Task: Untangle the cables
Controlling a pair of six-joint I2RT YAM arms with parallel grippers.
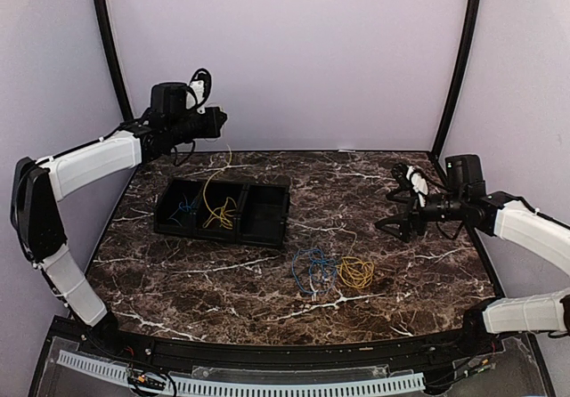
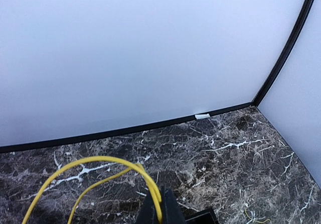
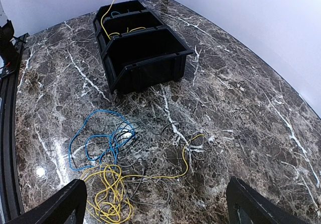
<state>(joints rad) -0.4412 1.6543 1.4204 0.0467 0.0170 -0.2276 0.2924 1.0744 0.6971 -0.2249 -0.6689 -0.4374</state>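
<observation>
A yellow cable [image 1: 210, 192] is gripped by the closed left gripper [image 1: 219, 123], which is raised above the black three-compartment bin [image 1: 267, 228]. From the gripper the strand runs down into the bin's middle compartment. In the left wrist view it is seen pinched between the shut fingers and looped out to the left above the marble tabletop [image 1: 401, 174]. A binned blue cable [image 1: 185, 206] is seen in the left compartment, and no cable is seen in the right compartment.

The tangle is located on the tabletop in front of the bin. A loose blue cable [image 3: 95, 138], a loose yellow cable [image 3: 108, 196] and a thin black cable [image 3: 124, 132] are overlapped there. The blue and black strands are crossed, and one yellow strand is run out to the back. The right gripper [image 3: 155, 209] is held above and near the tangle with its jaws spread wide and nothing between them.

Progress is judged as partial: two cables are allotted to compartments, while three are yet to be separated.

Bare marble is available to the right of the tangle and behind it, beside the bin. The tangle lies nearer the black edge rail [image 3: 9, 148] at the front of the table, so pulls are better directed inward. The bin rim is judged a likely snag point for the raised strand. The back wall [image 2: 150, 43] stands close behind the left gripper, so little room is left for drawing the strand rearward
</observation>
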